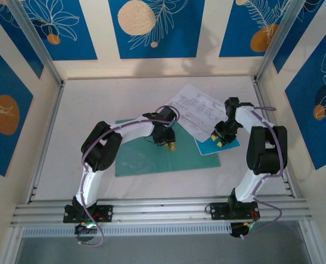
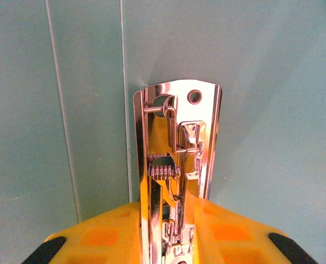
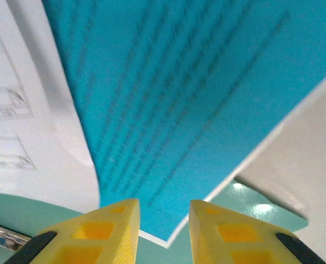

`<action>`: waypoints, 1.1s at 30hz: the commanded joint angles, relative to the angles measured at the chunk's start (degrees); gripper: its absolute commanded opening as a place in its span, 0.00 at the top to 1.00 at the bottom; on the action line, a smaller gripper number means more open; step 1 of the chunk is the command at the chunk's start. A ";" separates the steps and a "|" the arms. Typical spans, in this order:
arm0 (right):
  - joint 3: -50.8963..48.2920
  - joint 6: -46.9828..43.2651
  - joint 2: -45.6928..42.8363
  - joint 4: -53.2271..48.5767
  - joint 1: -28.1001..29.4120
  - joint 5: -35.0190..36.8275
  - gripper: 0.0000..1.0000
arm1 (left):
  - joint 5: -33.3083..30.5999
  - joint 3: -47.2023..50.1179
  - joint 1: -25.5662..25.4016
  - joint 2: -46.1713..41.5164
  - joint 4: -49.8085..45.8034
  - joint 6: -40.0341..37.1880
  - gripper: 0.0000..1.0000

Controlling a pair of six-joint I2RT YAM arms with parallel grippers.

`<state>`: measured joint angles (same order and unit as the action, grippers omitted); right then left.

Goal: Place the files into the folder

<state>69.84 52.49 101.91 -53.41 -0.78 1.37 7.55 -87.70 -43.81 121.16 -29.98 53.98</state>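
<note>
White arms (image 1: 131, 131), black joints (image 1: 101, 147); lilac cables (image 1: 83, 181); yellow pincer fingers (image 3: 110, 231), black-patched outside

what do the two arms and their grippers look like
Both the left arm and right arm have white links between bulky black joint housings, with a purple cable looping along each. The left gripper and right gripper each carry two yellow wedge-shaped fingers with recessed square pockets and black outer patches.

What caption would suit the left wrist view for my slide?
Left gripper grips the chrome spring clip on the teal folder.
</note>
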 commanded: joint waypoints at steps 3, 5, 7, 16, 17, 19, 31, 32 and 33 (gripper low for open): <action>2.78 -0.13 6.41 -2.87 0.76 -1.86 0.71 | 1.47 -0.28 -0.78 2.41 0.11 0.60 0.77; 2.05 0.53 5.90 -2.80 2.54 -1.98 0.71 | 1.59 -0.31 -0.78 2.50 0.34 0.94 0.77; 0.91 1.64 5.16 -2.69 4.11 -2.50 0.71 | 1.68 -0.27 -0.81 2.59 0.68 1.27 0.77; -4.00 3.57 3.63 -4.12 9.13 -4.65 0.74 | 2.60 1.27 -0.77 2.76 3.38 4.33 0.78; -4.76 3.75 3.44 -4.00 9.85 -5.01 0.74 | 2.73 1.58 -0.82 2.69 3.89 4.79 0.78; -6.20 4.26 2.98 -3.43 11.01 -5.68 0.74 | 2.93 1.83 -0.81 2.53 4.34 5.26 0.78; -5.55 4.69 -2.93 -2.67 15.18 -8.33 0.72 | 1.76 3.70 -0.75 -1.63 5.30 7.70 0.72; -4.83 4.14 -4.10 -3.11 14.87 -7.93 0.72 | 1.07 3.63 -0.81 -2.68 4.91 7.67 0.69; -4.11 3.48 -5.30 -3.55 14.34 -7.59 0.71 | 0.36 3.59 -0.80 -3.88 4.37 7.72 0.66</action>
<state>63.53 56.58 100.57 -55.05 14.41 -5.19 9.82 -85.38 -43.97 120.66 -23.09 60.84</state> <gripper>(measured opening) 0.285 0.320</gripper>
